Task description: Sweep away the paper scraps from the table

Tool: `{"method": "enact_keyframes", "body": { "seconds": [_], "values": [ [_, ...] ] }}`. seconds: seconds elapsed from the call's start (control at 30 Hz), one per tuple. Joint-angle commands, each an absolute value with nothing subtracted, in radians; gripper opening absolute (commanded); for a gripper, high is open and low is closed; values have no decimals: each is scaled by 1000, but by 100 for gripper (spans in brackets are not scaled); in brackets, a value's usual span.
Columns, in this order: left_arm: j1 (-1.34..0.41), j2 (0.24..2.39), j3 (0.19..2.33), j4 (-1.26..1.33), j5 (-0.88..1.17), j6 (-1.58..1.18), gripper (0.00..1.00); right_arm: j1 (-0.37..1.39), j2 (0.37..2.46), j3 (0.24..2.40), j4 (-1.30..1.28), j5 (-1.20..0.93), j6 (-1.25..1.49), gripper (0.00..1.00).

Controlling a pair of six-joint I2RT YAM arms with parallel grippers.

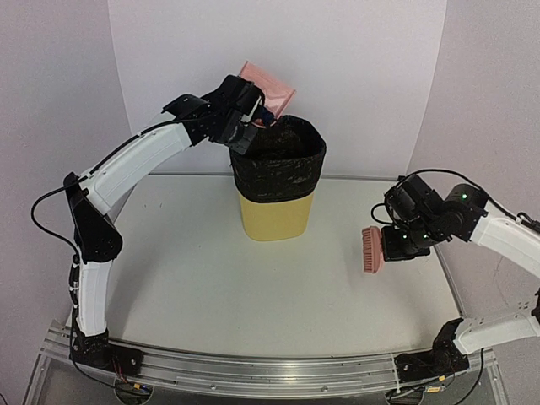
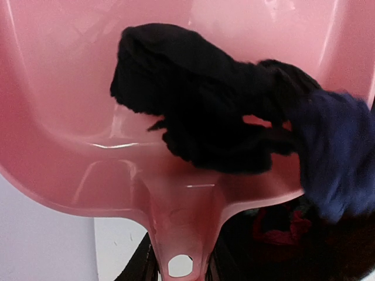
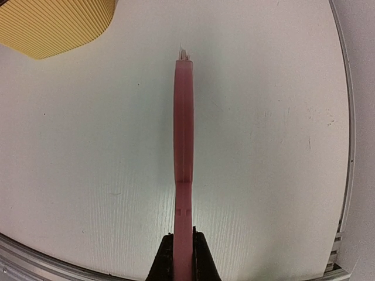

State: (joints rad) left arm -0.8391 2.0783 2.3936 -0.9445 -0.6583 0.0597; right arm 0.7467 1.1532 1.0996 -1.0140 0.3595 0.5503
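My left gripper [image 1: 250,114] is shut on the handle of the pink dustpan [image 1: 268,86] and holds it tilted over the rim of the bin [image 1: 278,160]. In the left wrist view the dustpan [image 2: 70,123] holds black paper scraps [image 2: 193,99] and a navy scrap [image 2: 337,152] at its right edge; red scraps [image 2: 281,225] lie below inside the bin. My right gripper [image 1: 390,245] is shut on the pink brush [image 1: 370,250] and holds it above the white table [image 1: 211,278] at the right. The brush [image 3: 183,152] shows edge-on in the right wrist view.
The yellow bin with a black liner stands at the table's middle back; its yellow wall [image 3: 53,26] shows at the top left of the right wrist view. A metal rail [image 1: 253,371] runs along the front edge. White walls stand behind and beside the table.
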Motion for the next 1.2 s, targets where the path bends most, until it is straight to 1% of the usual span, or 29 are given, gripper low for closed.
{"method": "enact_keyframes", "body": {
  "seconds": [0.0,0.3,0.4,0.5,0.57,0.7,0.83,0.97,1.03,1.17],
  "values": [
    [-844,2102,2423,-797,-817,202,0,742,1130,1089,-1007,377,561,0],
    [-846,2094,2357,-654,-948,420,0,742,1120,1083,-1007,383,565,0],
    [-858,2079,2281,-543,-1003,554,0,743,1120,1083,-1006,383,565,0],
    [-875,2063,2203,-366,-1069,721,0,742,1120,1082,-1008,384,564,0],
    [-878,2066,2212,-324,-1086,766,0,743,1120,1082,-1007,383,566,0],
    [-886,2070,2264,-333,-1079,757,0,743,1116,1080,-1007,383,569,0],
    [-899,2055,2343,-443,-1020,651,0,743,1111,1078,-1007,388,570,0],
    [-899,1994,2462,-714,-815,356,0,742,1110,1081,-1008,399,573,0],
    [-899,1907,2392,-764,-704,227,1,742,1111,1083,-1007,406,571,0],
    [-899,1701,2128,-825,-583,-52,4,743,1116,1091,-1006,429,565,0]
  ]
}}
